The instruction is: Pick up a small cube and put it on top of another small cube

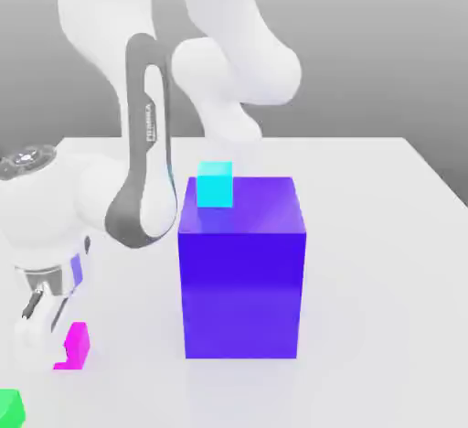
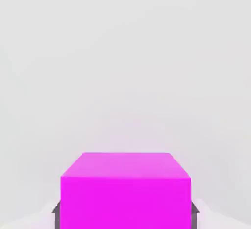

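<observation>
A large block (image 1: 242, 271) stands mid-table (image 1: 384, 234), a small cube (image 1: 216, 185) on its top at the far corner toward the exterior view's left. Left of the block, near the front edge, the gripper (image 1: 47, 330) sits low — another small cube (image 1: 73, 346) between its fingers. A third cube (image 1: 10, 408) lies nearer still, at the table's front-left corner.

Arm folded low, at the exterior view's left.
Gripper (image 1: 46, 333) points down, fingers closed on the magenta cube (image 1: 73, 345).
</observation>
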